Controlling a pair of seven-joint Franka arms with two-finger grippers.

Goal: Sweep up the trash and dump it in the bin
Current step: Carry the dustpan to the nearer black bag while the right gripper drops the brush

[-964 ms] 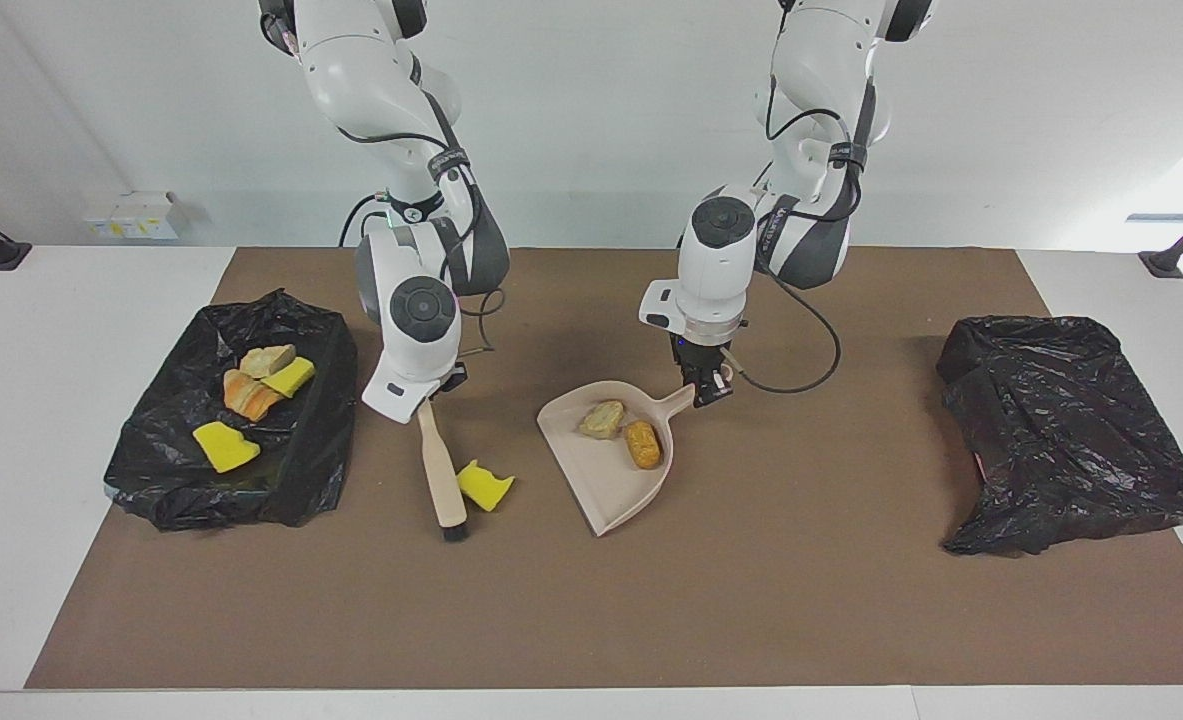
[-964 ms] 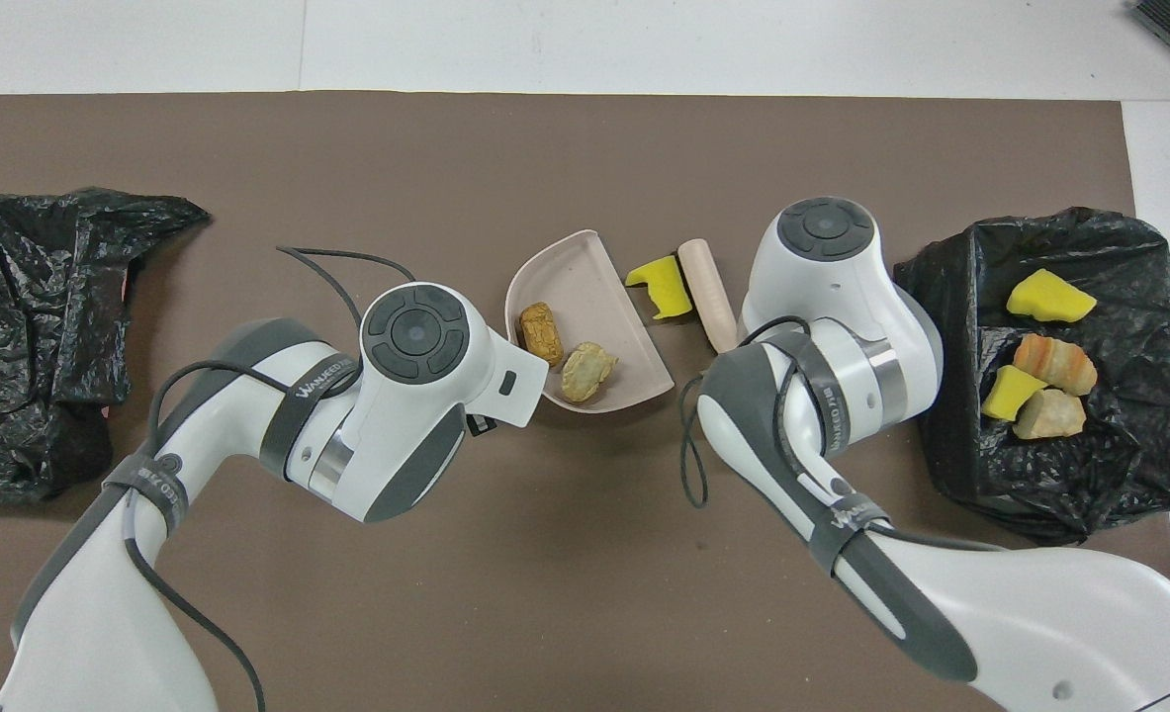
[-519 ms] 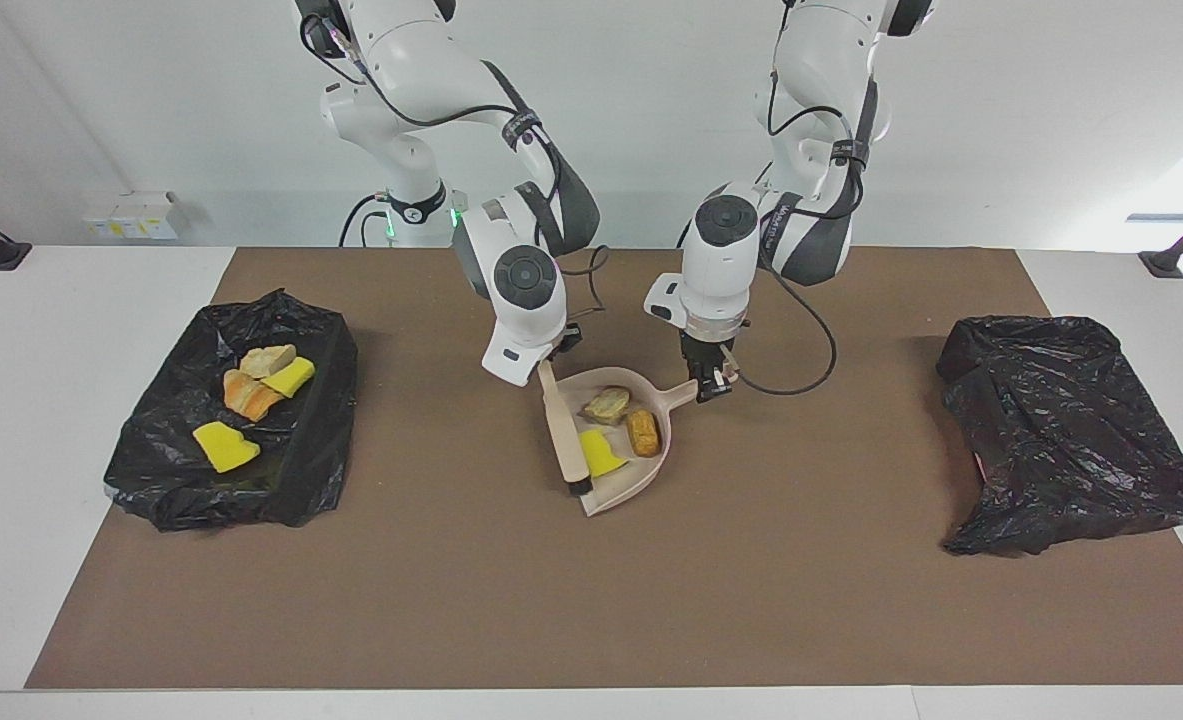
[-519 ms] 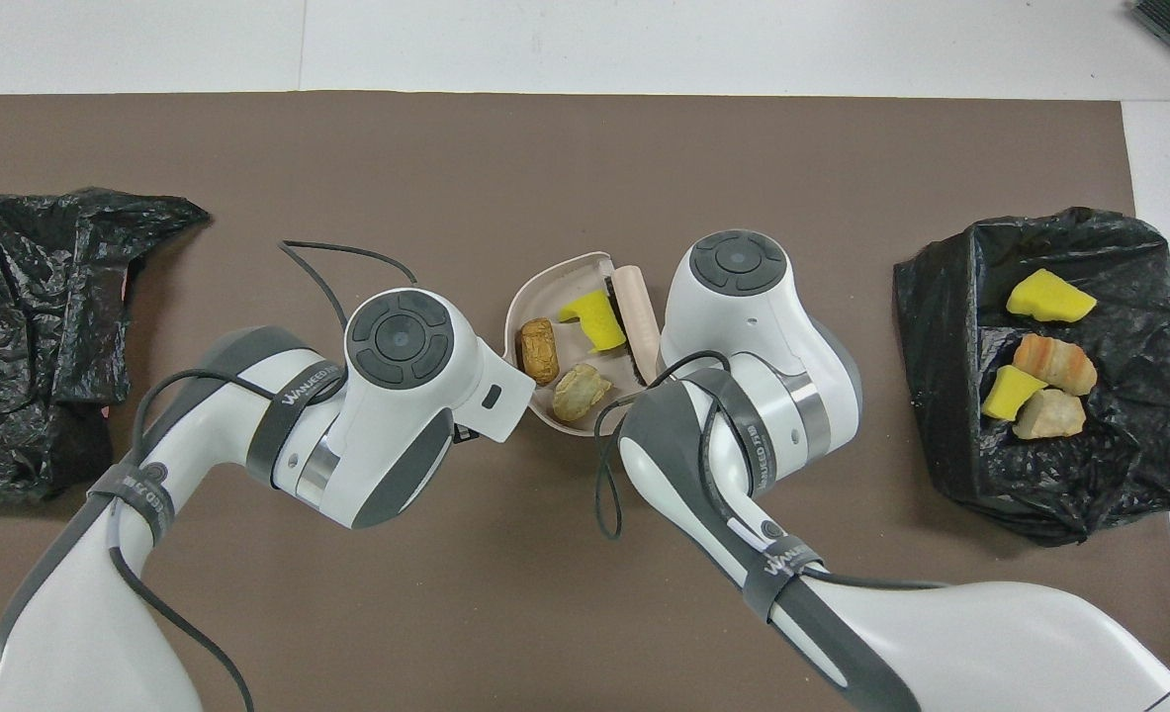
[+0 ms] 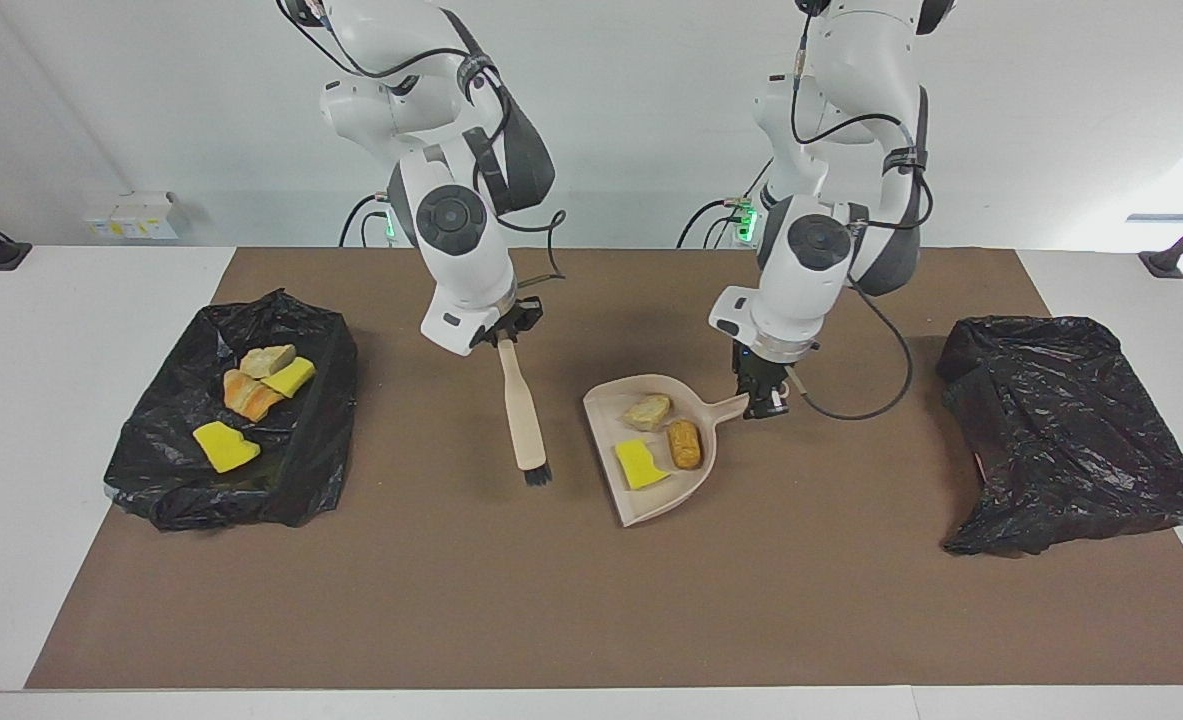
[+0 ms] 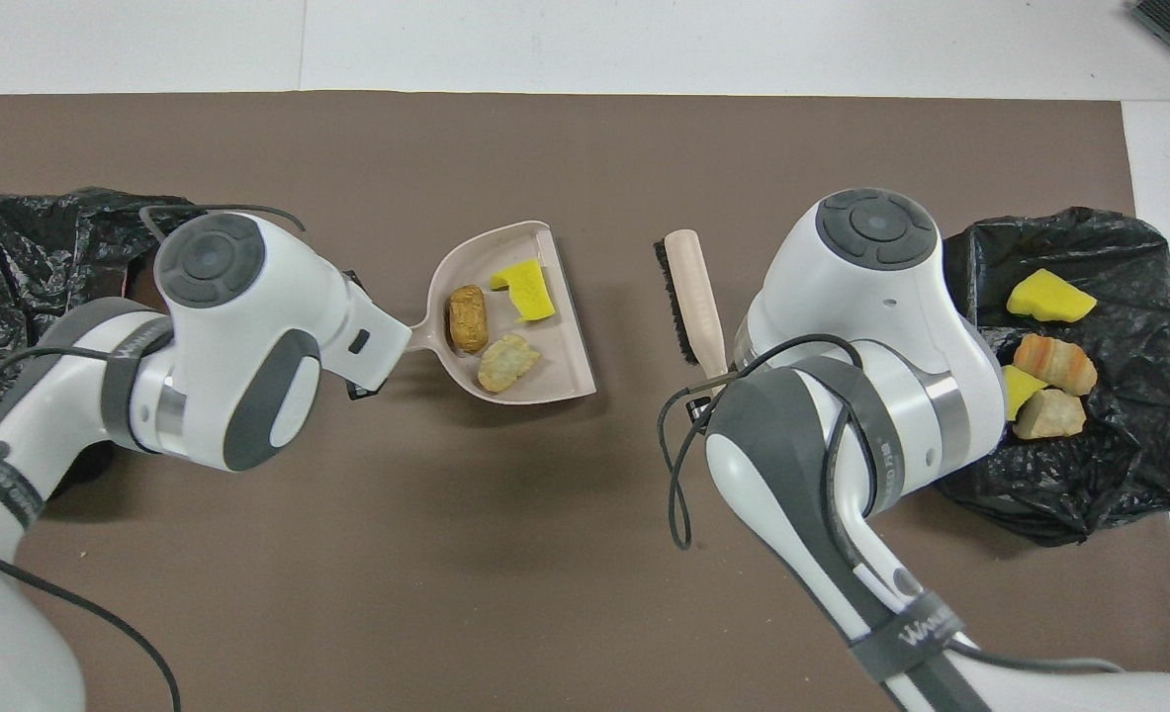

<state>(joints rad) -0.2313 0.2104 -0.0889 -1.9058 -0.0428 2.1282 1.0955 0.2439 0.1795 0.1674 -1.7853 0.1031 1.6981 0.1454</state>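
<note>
Three pieces of trash lie in the beige dustpan (image 5: 696, 480) (image 6: 555, 371): a tan chunk (image 5: 647, 411) (image 6: 505, 362), a brown chunk (image 5: 684, 444) (image 6: 466, 318) and a yellow sponge piece (image 5: 637, 463) (image 6: 524, 290). My left gripper (image 5: 759, 400) is shut on the dustpan's handle, and the wrist hides it in the overhead view. My right gripper (image 5: 506, 335) is shut on the handle of the beige brush (image 5: 523, 420) (image 6: 695, 297). The brush hangs slanted beside the pan, black bristles low over the mat. Several more scraps (image 5: 246, 393) (image 6: 1049, 361) lie in the black-lined bin (image 5: 311, 440) (image 6: 1089, 494).
The bin stands at the right arm's end of the brown mat (image 5: 591, 600). A second black bag (image 5: 1061, 430) (image 6: 31, 297) lies crumpled at the left arm's end. White table borders the mat on all sides.
The brush swept the yellow sponge piece into the dustpan, then swung back toward the right arm's end. The left arm carried the pan and its three pieces toward the left arm's end.
</note>
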